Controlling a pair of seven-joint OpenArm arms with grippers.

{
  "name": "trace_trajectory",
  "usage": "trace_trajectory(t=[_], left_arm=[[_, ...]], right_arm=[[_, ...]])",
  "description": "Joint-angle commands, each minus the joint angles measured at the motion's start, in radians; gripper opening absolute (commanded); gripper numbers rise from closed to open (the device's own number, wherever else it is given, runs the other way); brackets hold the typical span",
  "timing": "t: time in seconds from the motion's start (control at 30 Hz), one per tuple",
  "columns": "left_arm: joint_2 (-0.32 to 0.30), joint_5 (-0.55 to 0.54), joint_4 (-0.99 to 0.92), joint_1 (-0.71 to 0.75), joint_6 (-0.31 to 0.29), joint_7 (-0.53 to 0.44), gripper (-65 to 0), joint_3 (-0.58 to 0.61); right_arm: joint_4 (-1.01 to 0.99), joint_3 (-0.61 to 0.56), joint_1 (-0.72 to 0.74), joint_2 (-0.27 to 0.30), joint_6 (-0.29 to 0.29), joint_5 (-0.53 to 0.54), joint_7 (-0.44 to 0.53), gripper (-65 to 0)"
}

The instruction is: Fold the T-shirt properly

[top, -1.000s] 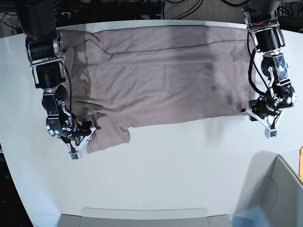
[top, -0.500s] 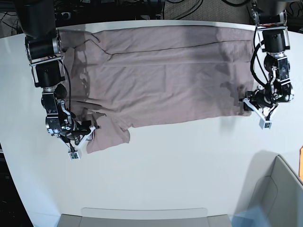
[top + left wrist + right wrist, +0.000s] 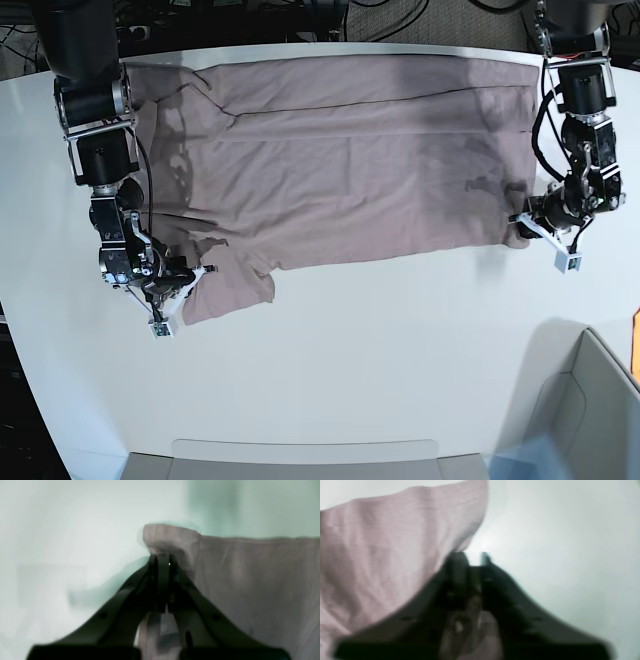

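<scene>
The mauve-pink T-shirt [image 3: 340,160] lies spread flat across the far half of the white table [image 3: 380,340]. My left gripper [image 3: 522,228] is at the shirt's near right corner. In the left wrist view it [image 3: 162,558] is shut on that folded corner [image 3: 170,536], with cloth [image 3: 250,585] running off to the right. My right gripper [image 3: 188,282] is at the crumpled sleeve [image 3: 230,290] at the near left. The right wrist view is blurred. There the right gripper [image 3: 472,556] is nearly closed, with pink cloth [image 3: 382,550] to its left and bunched between the jaws.
A grey bin [image 3: 590,400] stands at the near right corner. A shallow grey tray [image 3: 300,455] lies along the front edge. An orange object [image 3: 636,345] shows at the right border. Cables and dark equipment sit behind the table's far edge.
My left gripper has come down onto the shirt's near right corner and closed on it. The right gripper has nearly closed at the sleeve.
</scene>
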Motion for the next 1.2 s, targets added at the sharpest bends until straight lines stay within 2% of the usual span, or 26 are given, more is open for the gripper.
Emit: trace_trajectory(t=[0.0, 0.1, 0.27, 0.37, 0.5, 0.6, 0.77, 0.97, 1.13, 1.17], left_arm=[[-0.014, 0.024, 0.001, -0.006, 0.009, 0.011, -65.0, 0.001], [-0.015, 0.024, 0.004, -0.006, 0.009, -0.009, -65.0, -0.019], [-0.009, 0.022, 0.015, -0.014, 0.009, -0.009, -65.0, -0.159], [-0.009, 0.022, 0.07, -0.011, 0.009, 0.0, -65.0, -0.185], [-0.009, 0.022, 0.148, -0.006, 0.009, 0.011, -65.0, -0.185], [-0.009, 0.022, 0.159, -0.006, 0.009, 0.058, -65.0, -0.185], [-0.009, 0.022, 0.163, 0.018, 0.009, 0.074, -65.0, -0.186], [-0.009, 0.022, 0.194, 0.035, 0.009, 0.069, -65.0, -0.186], [-0.008, 0.022, 0.196, 0.033, 0.009, 0.069, -65.0, -0.186], [-0.008, 0.022, 0.196, 0.033, 0.009, 0.069, -65.0, -0.186]], right_arm=[[0.001, 0.006, 0.032, 0.011, -0.007, -0.015, -0.03, -65.0], [0.012, 0.004, 0.046, 0.011, -0.007, -0.015, -0.03, -65.0], [0.106, 0.007, 0.06, 0.018, -0.007, -0.015, -0.03, -65.0], [0.141, 0.007, 0.063, 0.021, -0.007, -0.015, -0.031, -65.0], [0.178, 0.007, 0.063, 0.043, -0.007, -0.015, -0.036, -65.0], [0.205, 0.007, 0.052, 0.046, -0.007, -0.015, -0.043, -65.0], [0.276, 0.009, 0.024, 0.047, -0.007, -0.013, -0.119, -65.0], [0.288, 0.01, 0.004, 0.055, -0.007, -0.013, -0.114, -65.0], [0.287, 0.01, 0.004, 0.054, -0.008, -0.013, -0.059, -65.0], [0.287, 0.01, 0.006, 0.054, -0.011, -0.013, -0.057, -60.5]])
